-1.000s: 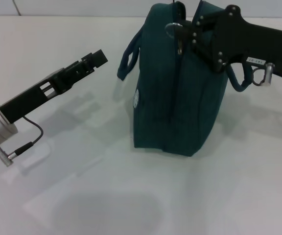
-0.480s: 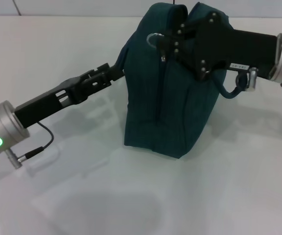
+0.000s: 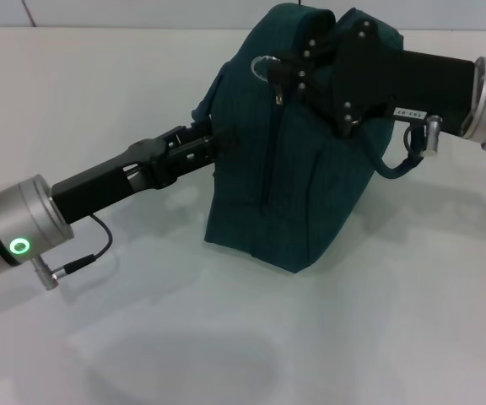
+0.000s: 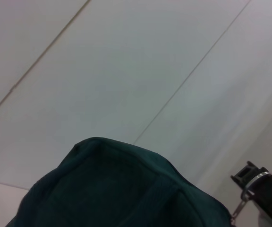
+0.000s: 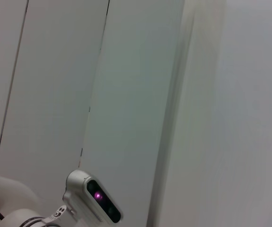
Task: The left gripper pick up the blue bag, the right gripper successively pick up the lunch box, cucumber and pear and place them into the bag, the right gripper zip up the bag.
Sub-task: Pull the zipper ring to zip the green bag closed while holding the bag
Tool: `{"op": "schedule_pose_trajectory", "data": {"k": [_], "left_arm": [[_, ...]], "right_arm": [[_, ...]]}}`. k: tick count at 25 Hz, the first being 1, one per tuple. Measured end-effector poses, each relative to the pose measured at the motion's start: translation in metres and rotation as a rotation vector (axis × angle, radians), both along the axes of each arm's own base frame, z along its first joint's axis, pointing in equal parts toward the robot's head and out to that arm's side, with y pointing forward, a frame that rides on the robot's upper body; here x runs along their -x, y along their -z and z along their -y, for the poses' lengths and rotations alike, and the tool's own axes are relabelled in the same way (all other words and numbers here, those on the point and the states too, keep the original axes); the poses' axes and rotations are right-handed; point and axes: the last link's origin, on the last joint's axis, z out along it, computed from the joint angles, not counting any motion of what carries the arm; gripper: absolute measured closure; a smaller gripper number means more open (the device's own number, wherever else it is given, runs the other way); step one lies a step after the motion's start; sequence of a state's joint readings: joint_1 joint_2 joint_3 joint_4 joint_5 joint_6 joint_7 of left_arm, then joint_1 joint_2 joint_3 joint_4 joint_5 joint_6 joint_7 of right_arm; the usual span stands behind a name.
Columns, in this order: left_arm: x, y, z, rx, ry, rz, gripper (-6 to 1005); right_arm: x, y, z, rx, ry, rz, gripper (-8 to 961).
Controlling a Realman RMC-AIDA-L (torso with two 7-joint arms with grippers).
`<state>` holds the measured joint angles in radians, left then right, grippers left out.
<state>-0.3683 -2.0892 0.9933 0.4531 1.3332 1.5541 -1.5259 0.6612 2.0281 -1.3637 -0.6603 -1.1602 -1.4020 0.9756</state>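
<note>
The blue bag (image 3: 310, 186) stands on the white table, leaning over to the right. My right gripper (image 3: 287, 74) is at the bag's top and is shut on the zipper's silver ring pull (image 3: 262, 67). My left gripper (image 3: 212, 145) has its tip against the bag's left side, just below the left handle (image 3: 209, 97). The left wrist view shows the bag's top (image 4: 112, 189) and the ring pull beside the right gripper (image 4: 254, 182). The lunch box, cucumber and pear are not in view.
The white table (image 3: 395, 337) spreads out around the bag. The bag's other handle (image 3: 395, 164) hangs under my right wrist. A cable loops from my left wrist (image 3: 83, 253). The right wrist view shows only wall panels and the robot's head (image 5: 96, 201).
My left gripper moved right and reached the bag's left side. My right gripper pulled the ring pull to the left, and the bag slid leftwards and tipped to the right.
</note>
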Motion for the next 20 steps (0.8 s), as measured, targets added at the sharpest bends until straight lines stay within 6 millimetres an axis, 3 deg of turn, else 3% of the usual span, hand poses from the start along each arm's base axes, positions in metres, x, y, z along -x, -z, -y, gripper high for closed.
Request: {"op": "schedule_pose_trajectory", "data": {"k": [11,20], "left_arm": [[-0.0026,0.0035,-0.0088,-0.002,-0.016,-0.011,112],[-0.0060,0.0073,-0.0099,0.013,-0.005,-0.015,384]], "right_arm": [[-0.0022,-0.0003,0.0012,0.001,0.004,-0.001,936],[-0.0032,-0.0003,0.0017,0.002,0.006,-0.002,936]]}}
